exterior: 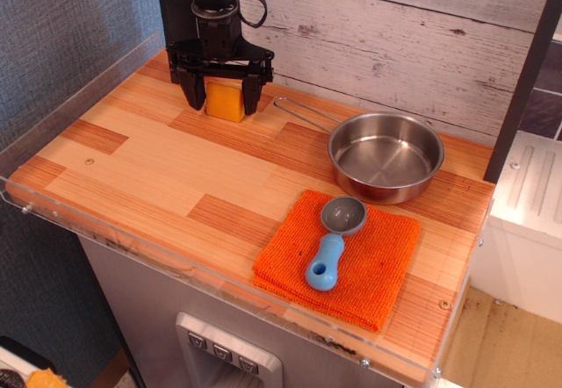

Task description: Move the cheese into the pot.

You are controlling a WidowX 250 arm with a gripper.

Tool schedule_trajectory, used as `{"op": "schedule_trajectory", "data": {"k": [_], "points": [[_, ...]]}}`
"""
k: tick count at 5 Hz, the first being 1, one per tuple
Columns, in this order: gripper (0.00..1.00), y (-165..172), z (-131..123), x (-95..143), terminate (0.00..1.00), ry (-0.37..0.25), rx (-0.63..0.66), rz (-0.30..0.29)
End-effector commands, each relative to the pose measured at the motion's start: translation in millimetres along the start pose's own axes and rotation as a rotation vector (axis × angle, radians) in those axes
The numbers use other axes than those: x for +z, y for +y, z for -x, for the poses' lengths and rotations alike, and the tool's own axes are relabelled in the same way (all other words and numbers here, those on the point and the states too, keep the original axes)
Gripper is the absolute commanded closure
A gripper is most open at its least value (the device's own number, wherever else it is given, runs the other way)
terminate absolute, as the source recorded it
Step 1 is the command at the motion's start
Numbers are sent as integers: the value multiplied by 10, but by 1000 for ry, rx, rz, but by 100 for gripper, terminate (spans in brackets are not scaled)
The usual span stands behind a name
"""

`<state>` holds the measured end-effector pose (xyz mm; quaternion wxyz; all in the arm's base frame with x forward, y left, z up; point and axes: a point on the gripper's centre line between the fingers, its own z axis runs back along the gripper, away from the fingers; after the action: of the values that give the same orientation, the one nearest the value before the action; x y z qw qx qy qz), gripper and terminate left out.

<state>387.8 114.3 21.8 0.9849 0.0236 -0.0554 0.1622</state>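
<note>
The cheese [226, 102], a small yellow-orange block, stands on the wooden counter at the back left. My black gripper [221, 98] has come down over it, with one finger on each side of the block and low near the counter. The jaws are open and I see a narrow gap beside the cheese. The pot [385, 158], a shallow shiny steel pan, stands empty to the right, with its thin wire handle [303, 112] pointing left toward the cheese.
An orange woven cloth [369, 269] lies at the front right with a grey scoop with a blue handle [332, 240] on it. A whitewashed plank wall runs behind the counter. A clear plastic lip edges the counter's front and left.
</note>
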Motion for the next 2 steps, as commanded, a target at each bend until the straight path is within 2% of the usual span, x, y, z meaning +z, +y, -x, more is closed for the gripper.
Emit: {"op": "schedule_trajectory", "data": {"k": [1, 2], "points": [[100, -16, -45, 104, 0, -31, -46, 4], [100, -41, -18, 253, 0, -63, -62, 5]]}}
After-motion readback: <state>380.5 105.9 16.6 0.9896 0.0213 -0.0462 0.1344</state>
